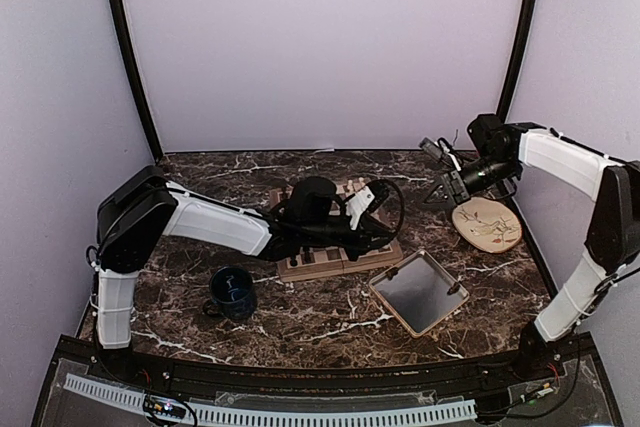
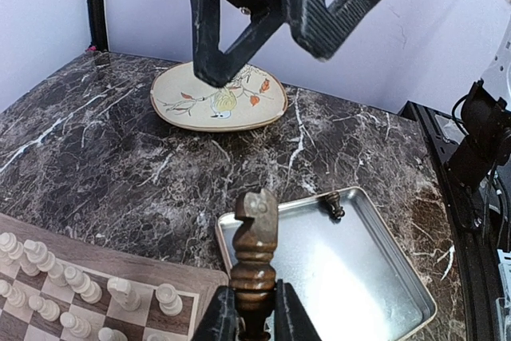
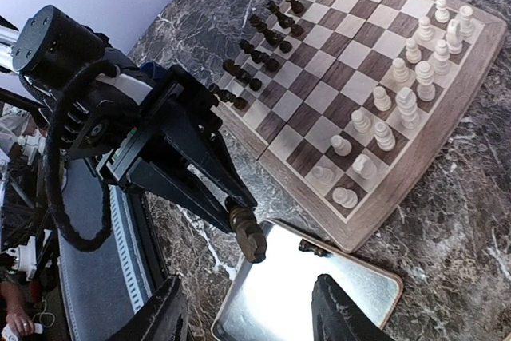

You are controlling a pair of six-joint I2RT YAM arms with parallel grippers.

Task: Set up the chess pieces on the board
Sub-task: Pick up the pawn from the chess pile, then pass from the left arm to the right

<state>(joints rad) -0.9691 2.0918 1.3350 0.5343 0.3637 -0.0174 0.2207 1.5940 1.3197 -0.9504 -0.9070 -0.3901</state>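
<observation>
Marble (image 2: 120,141) shows between board (image 3: 335,61) and tray rim (image 2: 299,201), left fingers (image 3: 229,204) pinching a dark knight (image 2: 255,237), right fingers (image 1: 443,190) spread.

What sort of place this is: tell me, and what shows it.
Probably a robot test cell, not a home: a left arm and a right arm bolted at a marble-patterned table, plain lilac panels closing it in, a chessboard on it.

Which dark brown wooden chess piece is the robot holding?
The horse-headed knight, clamped in the left gripper near the grey metal tray; other dark pieces are untouched.
</observation>
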